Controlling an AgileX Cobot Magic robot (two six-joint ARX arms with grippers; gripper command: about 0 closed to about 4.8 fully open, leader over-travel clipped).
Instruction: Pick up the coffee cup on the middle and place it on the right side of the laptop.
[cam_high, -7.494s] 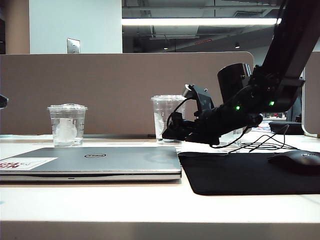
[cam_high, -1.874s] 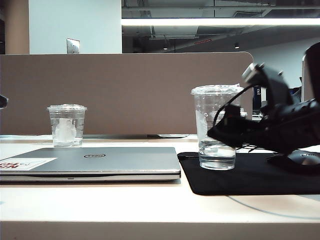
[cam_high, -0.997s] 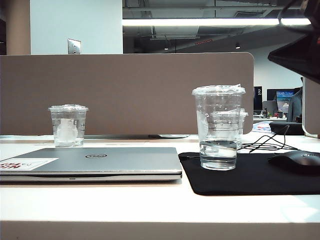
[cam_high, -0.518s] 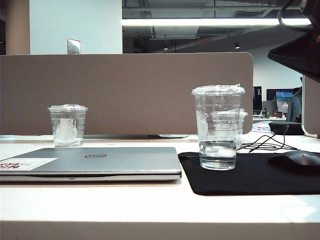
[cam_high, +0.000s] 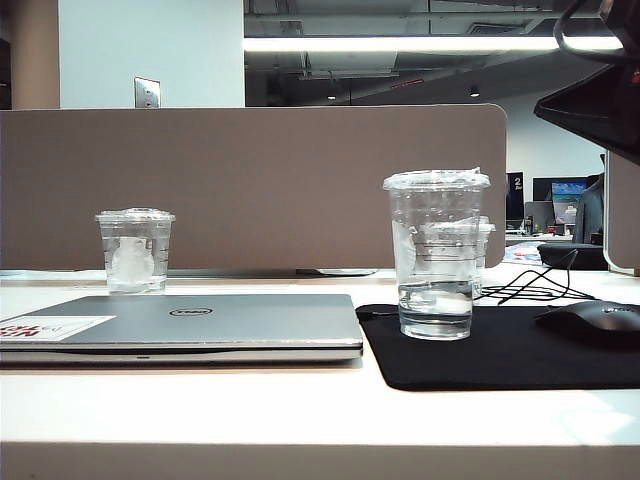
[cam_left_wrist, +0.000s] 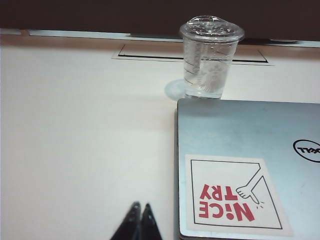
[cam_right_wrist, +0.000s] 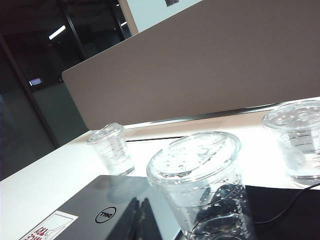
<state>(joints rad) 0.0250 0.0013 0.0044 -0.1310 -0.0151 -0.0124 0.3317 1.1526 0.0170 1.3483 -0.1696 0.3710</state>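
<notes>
Right gripper moved away; cup (cam_high: 436, 255) on mat (cam_high: 500, 345).

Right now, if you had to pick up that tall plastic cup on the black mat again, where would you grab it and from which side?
Grip the tall cup around its ridged middle, below the flat lid. It stands upright on the black mat. Come level from the right: the laptop lies left, a shorter cup behind. The right gripper and left gripper are shut, so open first.
</notes>
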